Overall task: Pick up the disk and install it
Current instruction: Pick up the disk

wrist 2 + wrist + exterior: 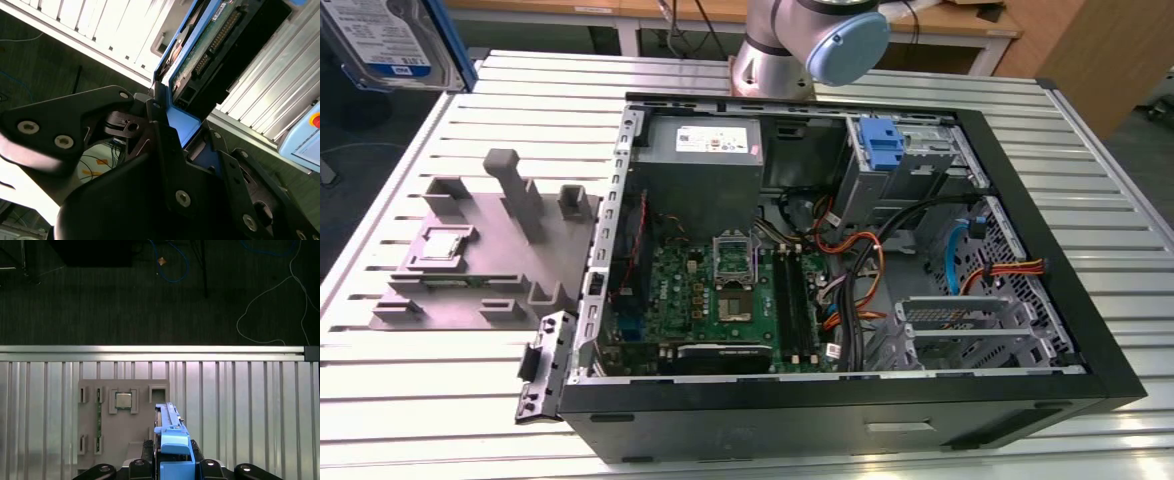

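Observation:
The disk (387,40), a silver drive with a white label, a blue band and a blue carrier, hangs high at the exterior view's far upper left, beyond the table's corner. In the second wrist view my gripper (175,125) is shut on the carrier's blue end, and the disk's green circuit-board underside (210,45) faces the camera. The first wrist view has the disk (169,427) edge-on between the black fingers (142,465), above the slatted table. The open computer case (1067,330) lies on the table, far from the disk.
Inside the case are a metal drive cage (961,325), a bare blue bracket (883,145), a grey power supply (704,140), a motherboard and loose cables. A grey parts fixture (467,250) sits at the case's left. The arm's base (814,40) stands behind the case.

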Controlling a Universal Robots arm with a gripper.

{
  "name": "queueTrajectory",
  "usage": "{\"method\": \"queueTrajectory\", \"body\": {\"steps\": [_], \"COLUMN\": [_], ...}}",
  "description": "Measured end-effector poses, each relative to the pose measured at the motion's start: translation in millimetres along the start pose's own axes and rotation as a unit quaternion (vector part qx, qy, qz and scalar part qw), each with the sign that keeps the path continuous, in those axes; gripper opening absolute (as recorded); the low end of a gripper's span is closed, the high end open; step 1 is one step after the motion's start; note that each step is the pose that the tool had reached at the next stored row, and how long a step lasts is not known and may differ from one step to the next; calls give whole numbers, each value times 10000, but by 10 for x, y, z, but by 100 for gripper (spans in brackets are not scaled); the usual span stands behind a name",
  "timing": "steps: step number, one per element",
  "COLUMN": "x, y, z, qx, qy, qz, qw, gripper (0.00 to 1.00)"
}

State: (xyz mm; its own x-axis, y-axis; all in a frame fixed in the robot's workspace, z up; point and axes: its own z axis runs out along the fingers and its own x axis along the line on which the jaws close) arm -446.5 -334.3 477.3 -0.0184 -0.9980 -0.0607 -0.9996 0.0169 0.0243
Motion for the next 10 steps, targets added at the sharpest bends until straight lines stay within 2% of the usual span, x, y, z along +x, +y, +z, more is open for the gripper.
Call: {"method": "queueTrajectory", "body": {"steps": [10], "x": [-4], "y": [2], "z": [-58], "qx": [0], "qy": [0], "qz": [0], "qw": [10000], "gripper": [37]}}
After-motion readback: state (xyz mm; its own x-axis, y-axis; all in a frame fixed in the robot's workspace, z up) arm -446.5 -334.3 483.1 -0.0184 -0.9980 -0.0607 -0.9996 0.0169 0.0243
